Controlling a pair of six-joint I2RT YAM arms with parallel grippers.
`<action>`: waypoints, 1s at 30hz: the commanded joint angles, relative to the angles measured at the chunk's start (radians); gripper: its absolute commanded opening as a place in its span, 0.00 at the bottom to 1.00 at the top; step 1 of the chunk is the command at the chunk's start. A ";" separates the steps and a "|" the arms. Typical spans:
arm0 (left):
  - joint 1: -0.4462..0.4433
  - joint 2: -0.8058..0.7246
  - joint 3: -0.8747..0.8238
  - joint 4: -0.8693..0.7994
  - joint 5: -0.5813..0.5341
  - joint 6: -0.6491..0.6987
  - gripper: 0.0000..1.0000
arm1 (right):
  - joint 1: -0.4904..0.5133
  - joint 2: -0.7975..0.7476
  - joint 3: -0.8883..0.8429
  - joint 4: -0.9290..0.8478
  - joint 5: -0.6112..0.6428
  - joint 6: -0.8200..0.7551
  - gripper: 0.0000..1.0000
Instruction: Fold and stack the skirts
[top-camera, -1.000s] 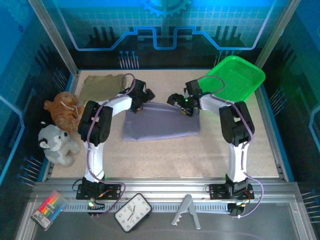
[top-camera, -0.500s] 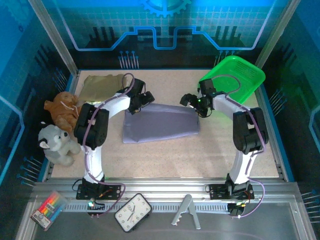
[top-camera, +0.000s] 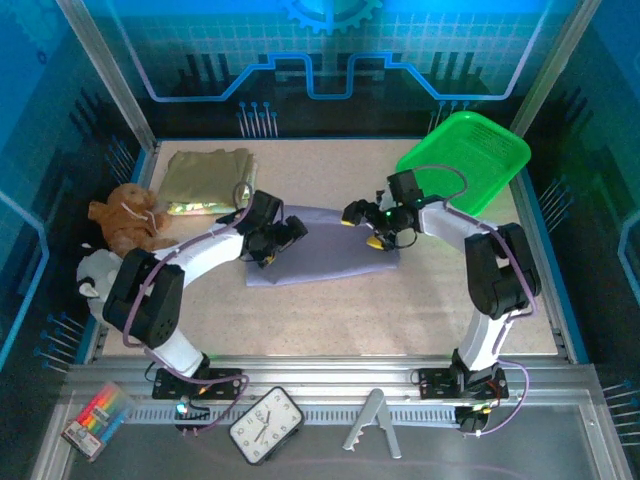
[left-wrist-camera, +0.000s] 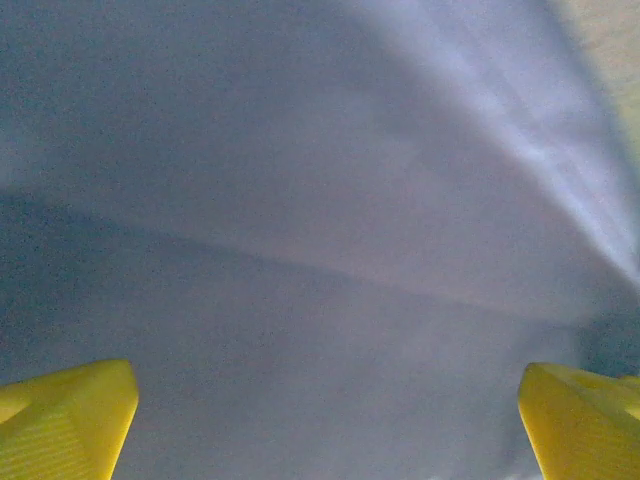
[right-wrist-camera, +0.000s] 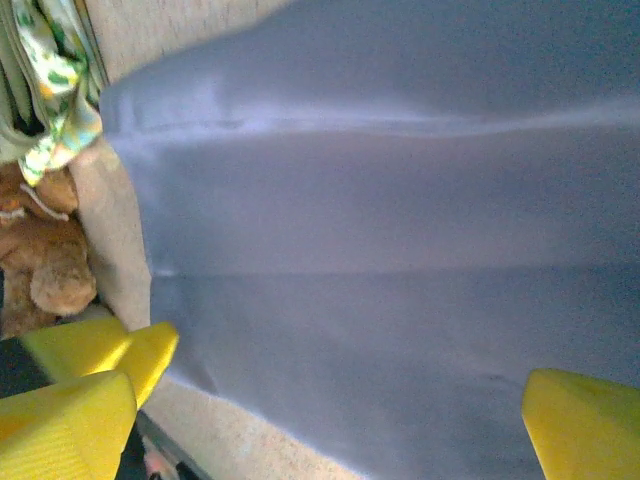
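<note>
The lavender-grey skirt (top-camera: 330, 255) lies flat in the middle of the table and spreads under both wrist views (left-wrist-camera: 320, 200) (right-wrist-camera: 400, 280). My left gripper (top-camera: 281, 238) (left-wrist-camera: 325, 430) hovers open over its left part, with nothing between the yellow fingertips (left-wrist-camera: 65, 420). Over the skirt's right end my right gripper (top-camera: 366, 227) (right-wrist-camera: 325, 425) is open too, and nothing is held. The olive-khaki skirt (top-camera: 205, 172) lies at the back left. A floral skirt (top-camera: 183, 208) (right-wrist-camera: 55, 70) peeks out at its near edge.
A green plastic basket (top-camera: 468, 152) stands tilted at the back right corner. A brown plush toy (top-camera: 125, 222) (right-wrist-camera: 45, 270) and a grey one (top-camera: 92, 277) sit at the left edge. A clock (top-camera: 266, 425), a marker pack (top-camera: 95, 420) and a metal stand (top-camera: 372, 425) lie on the near rail.
My left arm has swung low and its gripper has slid nearer over the lavender skirt's left part. The right gripper went out towards the basket, then came back over the skirt's right end.
</note>
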 joint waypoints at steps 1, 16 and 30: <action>-0.008 -0.040 -0.091 -0.014 -0.021 -0.046 0.99 | 0.027 0.038 -0.009 -0.023 -0.038 0.001 1.00; -0.025 -0.187 -0.173 0.044 0.048 -0.038 0.99 | 0.123 -0.058 0.032 -0.182 0.097 -0.025 1.00; -0.031 -0.100 -0.275 0.161 -0.007 -0.136 0.99 | 0.151 0.033 -0.009 -0.169 0.129 0.036 1.00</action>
